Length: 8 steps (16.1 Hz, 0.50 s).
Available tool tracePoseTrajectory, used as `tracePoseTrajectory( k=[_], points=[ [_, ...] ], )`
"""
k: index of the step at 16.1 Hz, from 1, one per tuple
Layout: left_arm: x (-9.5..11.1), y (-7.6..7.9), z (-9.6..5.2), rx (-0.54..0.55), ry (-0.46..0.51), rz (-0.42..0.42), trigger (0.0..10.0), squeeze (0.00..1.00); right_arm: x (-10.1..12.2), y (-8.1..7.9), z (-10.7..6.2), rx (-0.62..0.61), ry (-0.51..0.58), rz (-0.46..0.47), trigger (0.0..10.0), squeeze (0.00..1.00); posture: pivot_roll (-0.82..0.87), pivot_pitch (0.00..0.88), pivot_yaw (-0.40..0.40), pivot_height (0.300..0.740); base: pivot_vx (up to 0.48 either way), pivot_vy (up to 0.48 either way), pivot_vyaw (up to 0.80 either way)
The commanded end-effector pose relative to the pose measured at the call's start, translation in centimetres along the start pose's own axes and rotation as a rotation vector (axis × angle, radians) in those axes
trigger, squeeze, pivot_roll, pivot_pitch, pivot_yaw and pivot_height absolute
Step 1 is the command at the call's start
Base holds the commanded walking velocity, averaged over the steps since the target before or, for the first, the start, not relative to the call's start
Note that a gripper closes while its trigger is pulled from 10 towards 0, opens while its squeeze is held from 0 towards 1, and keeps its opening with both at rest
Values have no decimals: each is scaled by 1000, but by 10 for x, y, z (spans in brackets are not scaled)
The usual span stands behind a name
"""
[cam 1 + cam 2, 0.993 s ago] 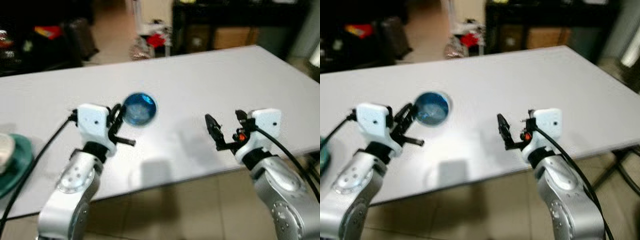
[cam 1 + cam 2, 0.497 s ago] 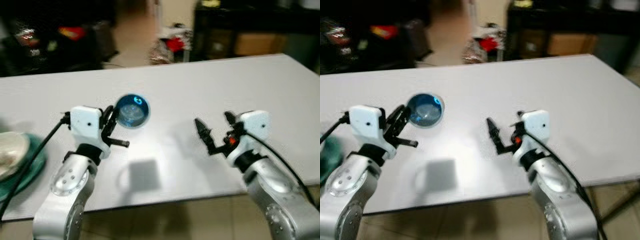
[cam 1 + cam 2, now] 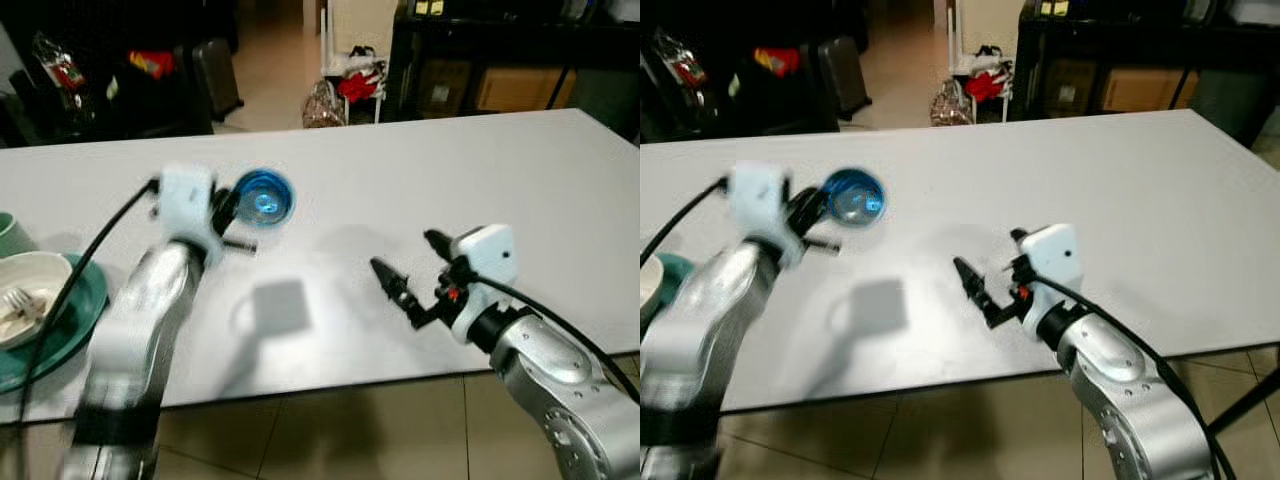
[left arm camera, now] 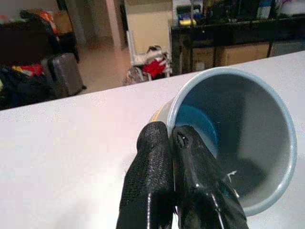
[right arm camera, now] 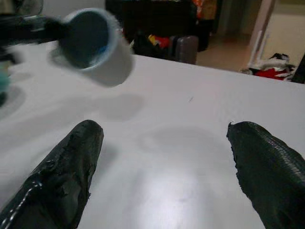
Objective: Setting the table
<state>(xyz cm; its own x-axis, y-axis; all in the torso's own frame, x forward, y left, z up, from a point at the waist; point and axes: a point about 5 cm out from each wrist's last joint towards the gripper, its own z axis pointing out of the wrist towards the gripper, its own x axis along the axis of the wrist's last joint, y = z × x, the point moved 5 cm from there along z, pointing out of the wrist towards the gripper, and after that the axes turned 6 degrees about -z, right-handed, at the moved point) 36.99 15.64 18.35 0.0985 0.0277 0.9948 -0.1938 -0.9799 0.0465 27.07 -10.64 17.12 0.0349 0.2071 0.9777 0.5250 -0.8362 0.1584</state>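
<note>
A blue cup (image 3: 262, 196) hangs tilted well above the white table (image 3: 450, 150), its mouth facing me. My left gripper (image 3: 230, 214) is shut on its near rim, one finger inside and one outside, as the left wrist view shows on the cup (image 4: 238, 138). The left arm is blurred. My right gripper (image 3: 402, 250) hovers high over the table's front middle, open and holding nothing. Its wrist view looks between both fingers toward the cup (image 5: 95, 45).
A green plate (image 3: 85, 300) at the table's left front edge carries a white bowl (image 3: 35, 295) with a fork in it. A green cup (image 3: 8, 232) stands beside it. Dark furniture, a suitcase (image 3: 215, 75) and red clutter lie beyond the far edge.
The camera has swung left, bringing the plate and bowl into view. My left arm has stretched forward with the cup still held. The right gripper stays open.
</note>
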Motion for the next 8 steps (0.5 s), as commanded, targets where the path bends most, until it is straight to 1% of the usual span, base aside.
tracePoseTrajectory(
  k=[1,2,4,5,6,7,8],
  points=[
    [-7,-4,11,-17,-63,-5,10000,0,-1,-2,-2,15,-14,-4,10000,0,-111,0,77,740,0,0,0],
    [-9,-4,25,-54,-125,1,10000,0,-5,-1,-3,2,-42,-12,10000,0,-118,0,85,740,0,0,0],
    [-10,-1,46,-132,-221,-14,10000,0,-9,-3,-7,19,-71,-8,10000,0,-131,4,107,740,0,0,0],
    [-11,1,50,-150,-248,-18,10000,0,-9,-4,-8,25,-77,-6,10000,0,-131,4,107,740,0,0,0],
    [-9,-4,63,-135,-326,-83,10000,0,-6,-4,-12,41,-85,-9,10000,0,-145,19,128,740,0,0,0],
    [-7,-6,66,-125,-338,-105,10000,0,-5,-4,-13,44,-86,-10,10000,0,-148,23,132,740,0,0,0],
    [-5,-8,69,-113,-354,-152,10000,0,-3,-5,-15,53,-87,-9,10000,0,-151,29,136,740,0,0,0]
  ],
)
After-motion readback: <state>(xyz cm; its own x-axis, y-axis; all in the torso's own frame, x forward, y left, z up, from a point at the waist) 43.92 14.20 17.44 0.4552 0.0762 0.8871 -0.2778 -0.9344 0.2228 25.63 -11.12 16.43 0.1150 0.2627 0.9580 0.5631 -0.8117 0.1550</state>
